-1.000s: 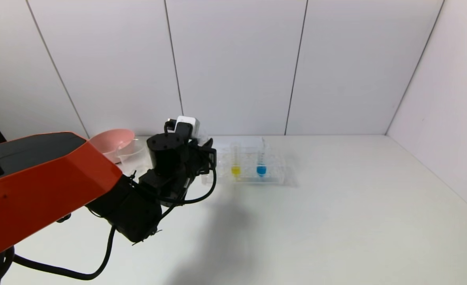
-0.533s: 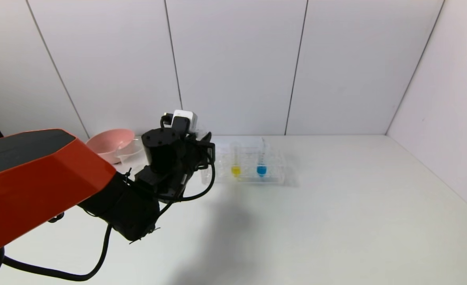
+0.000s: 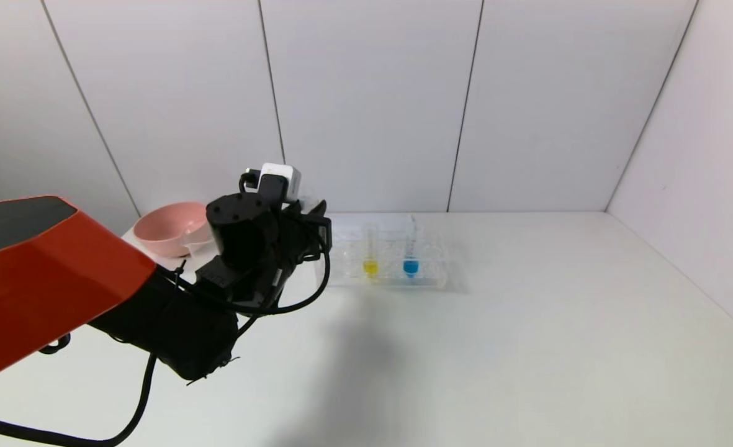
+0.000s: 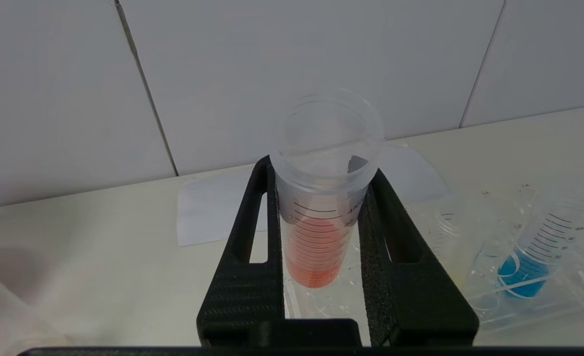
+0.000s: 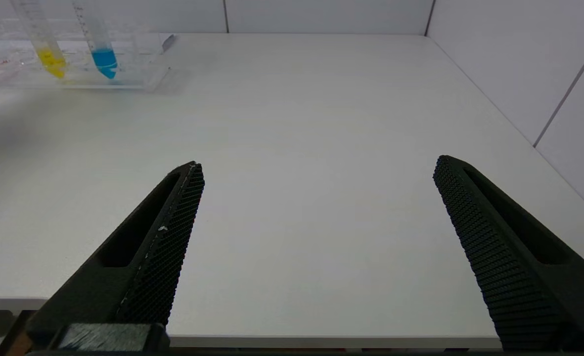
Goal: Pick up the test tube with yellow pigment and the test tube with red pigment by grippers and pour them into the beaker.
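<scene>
One tube, the test tube with red pigment, sits pinched upright in our left claw, just beside the tube rack on its beaker side. Tilting early would spill red onto the table. Our right claw is spread, well apart from the rack.

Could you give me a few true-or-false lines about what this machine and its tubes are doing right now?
1. The left end effector grips the red tube. True.
2. The yellow tube lies flat on the table. False: it stands in the rack.
3. The right end effector is shut. False: it is open, holding nothing.
4. A blue tube stands beside the yellow tube. True.
5. The bowl is green. False: pink.
</scene>
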Robot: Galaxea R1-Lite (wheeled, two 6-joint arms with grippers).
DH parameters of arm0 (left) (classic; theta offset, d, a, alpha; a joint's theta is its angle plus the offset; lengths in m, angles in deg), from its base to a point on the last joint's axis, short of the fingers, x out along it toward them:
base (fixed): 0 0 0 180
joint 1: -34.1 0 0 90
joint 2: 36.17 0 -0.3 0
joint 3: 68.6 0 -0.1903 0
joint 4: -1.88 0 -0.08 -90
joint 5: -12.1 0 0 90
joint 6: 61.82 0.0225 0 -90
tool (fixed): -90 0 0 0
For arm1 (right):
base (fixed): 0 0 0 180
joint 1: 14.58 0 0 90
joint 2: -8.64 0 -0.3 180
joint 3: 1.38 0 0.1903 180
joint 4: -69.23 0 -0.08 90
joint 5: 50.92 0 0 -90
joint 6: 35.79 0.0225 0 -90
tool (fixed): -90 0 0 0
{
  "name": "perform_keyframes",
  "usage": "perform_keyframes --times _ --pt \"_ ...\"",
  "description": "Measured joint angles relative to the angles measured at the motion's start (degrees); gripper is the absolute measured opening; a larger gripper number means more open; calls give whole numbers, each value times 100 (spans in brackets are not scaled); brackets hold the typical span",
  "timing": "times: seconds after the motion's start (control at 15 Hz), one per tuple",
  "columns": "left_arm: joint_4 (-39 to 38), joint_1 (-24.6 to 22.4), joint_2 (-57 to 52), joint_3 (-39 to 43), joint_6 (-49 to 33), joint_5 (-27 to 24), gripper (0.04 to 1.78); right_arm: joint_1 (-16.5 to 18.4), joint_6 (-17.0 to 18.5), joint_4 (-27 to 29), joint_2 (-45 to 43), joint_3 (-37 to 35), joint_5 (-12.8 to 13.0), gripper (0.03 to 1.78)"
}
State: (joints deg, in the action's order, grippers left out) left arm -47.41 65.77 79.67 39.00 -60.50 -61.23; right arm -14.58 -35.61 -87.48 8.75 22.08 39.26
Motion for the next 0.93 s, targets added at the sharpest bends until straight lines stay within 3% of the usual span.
perform_keyframes --times 0.93 --pt "295 -930 -512 146 -33 -588 45 0 0 0 0 0 4 170"
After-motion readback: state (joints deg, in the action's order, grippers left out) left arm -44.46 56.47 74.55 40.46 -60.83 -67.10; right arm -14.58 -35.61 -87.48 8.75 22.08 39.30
